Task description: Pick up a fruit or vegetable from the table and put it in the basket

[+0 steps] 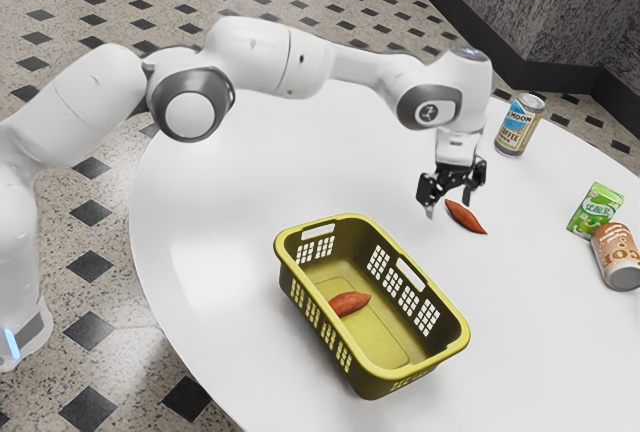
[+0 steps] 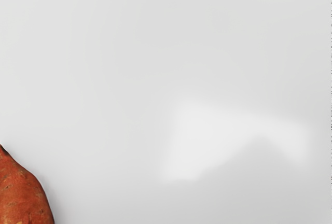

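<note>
Black two-finger gripper (image 1: 449,209) is seen above the white, round-edged tabletop (image 1: 235,177), carried by the white jointed arm (image 1: 262,55) that enters from the exterior view's left. Fingers (image 1: 429,193) are held spread, with nothing pinched between them.

A reddish-orange, spindle-shaped sweet potato (image 1: 467,218) with pointed ends is found on the tabletop, near the fingers, toward the exterior view's right. In the wrist view its rough skin and one dark, tapered end are shown, the rest being cut off by the picture's edge. A soft-edged patch of light is cast on the white surface there.

A second sweet potato (image 1: 350,303), also reddish-orange, is held inside the basket (image 1: 452,343), a yellow-green, rectangular one with rounded corners, square perforations and slotted handles. It is laid on the basket's floor, close to one long wall.

Farther off, a silver-topped can (image 1: 516,130) with a blue and cream coffee label is stood upright. At the exterior view's right, a green and white carton (image 1: 593,212) is placed beside a brown and white can (image 1: 618,258). Pale speckled floor (image 1: 62,197) with dark diamond inlays is noted beyond the tabletop.
</note>
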Tool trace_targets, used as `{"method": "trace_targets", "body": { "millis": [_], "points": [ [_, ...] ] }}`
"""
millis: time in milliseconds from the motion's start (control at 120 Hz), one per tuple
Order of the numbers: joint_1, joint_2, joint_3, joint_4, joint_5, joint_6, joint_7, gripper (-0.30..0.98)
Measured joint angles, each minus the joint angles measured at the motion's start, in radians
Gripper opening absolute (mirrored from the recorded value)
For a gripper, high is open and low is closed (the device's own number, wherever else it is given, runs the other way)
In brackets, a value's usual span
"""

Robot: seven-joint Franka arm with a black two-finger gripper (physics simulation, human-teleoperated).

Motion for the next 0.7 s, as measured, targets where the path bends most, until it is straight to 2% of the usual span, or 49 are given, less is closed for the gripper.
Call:
{"method": "trace_targets", "body": {
  "millis": [133, 392, 700],
  "points": [
    [0.001, 0.004, 0.007, -0.001, 0.012, 0.014, 0.007, 0.68],
    [0.017, 0.086, 0.028, 0.021, 0.109, 0.244, 0.014, 0.69],
    [0.000, 0.128, 0.026, 0.021, 0.130, 0.342, 0.020, 0.69]
  ]
}}
